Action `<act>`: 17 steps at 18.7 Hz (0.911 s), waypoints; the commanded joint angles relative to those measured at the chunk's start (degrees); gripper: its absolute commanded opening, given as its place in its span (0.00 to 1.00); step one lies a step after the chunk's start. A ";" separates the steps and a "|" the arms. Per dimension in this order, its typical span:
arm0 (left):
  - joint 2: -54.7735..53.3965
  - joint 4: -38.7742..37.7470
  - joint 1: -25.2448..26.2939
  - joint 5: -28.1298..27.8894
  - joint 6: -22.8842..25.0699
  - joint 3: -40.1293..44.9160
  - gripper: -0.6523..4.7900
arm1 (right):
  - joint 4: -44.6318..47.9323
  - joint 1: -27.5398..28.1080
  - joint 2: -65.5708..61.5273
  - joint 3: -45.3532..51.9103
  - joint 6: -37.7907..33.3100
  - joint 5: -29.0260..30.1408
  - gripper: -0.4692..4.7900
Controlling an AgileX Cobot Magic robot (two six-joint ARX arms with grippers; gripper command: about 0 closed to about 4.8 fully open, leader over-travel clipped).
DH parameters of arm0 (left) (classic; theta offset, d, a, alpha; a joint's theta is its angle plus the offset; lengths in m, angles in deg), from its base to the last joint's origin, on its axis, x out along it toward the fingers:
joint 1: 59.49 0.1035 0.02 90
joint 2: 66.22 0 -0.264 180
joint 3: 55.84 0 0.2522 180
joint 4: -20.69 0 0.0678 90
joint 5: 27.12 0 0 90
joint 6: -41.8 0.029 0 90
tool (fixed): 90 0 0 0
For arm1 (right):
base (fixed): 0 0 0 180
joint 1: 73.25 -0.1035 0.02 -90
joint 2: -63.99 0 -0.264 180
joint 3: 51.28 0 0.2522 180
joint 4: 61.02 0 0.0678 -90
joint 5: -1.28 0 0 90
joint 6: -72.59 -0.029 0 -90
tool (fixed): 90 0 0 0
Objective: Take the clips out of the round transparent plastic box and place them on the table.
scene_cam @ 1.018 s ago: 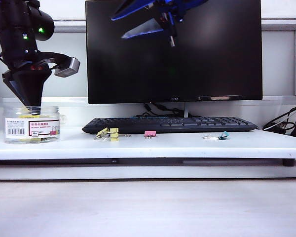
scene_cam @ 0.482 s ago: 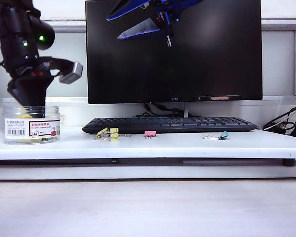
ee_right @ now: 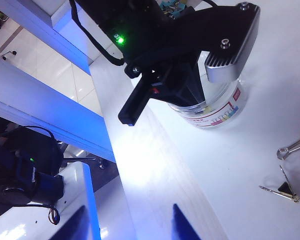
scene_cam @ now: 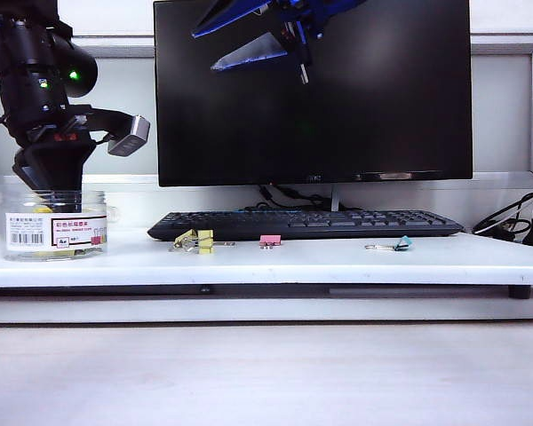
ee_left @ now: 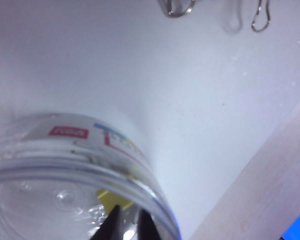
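I see my left gripper (ee_left: 124, 225) down inside the jar (scene_cam: 56, 224), its nearly closed jaws pinching a yellow clip (ee_left: 111, 198). My right gripper (scene_cam: 249, 31) hangs high, well right of the jar, jaws partly open.

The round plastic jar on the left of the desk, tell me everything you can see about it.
The round transparent plastic box is a squat clear cylinder standing upright at the left end of the white table. Its white label carries a barcode, a red band and tiny coloured clip pictures. It is open at the top, and the left gripper reaches down inside, fingers nearly closed beside a yellow clip. More yellow shows through the wall.
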 commanded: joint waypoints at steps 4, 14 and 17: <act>0.13 0.17 0.00 0.42 0.42 -0.07 0.34 | 0.39 -0.09 0.22 -0.26 0.39 0.20 0.49; 0.13 1.38 0.00 -4.98 -0.74 -0.07 0.47 | 0.39 -0.09 0.22 -0.26 0.42 0.22 0.49; 0.13 0.94 0.00 -5.14 -0.70 -0.07 0.54 | 0.42 -0.09 0.22 -0.26 0.42 0.22 0.49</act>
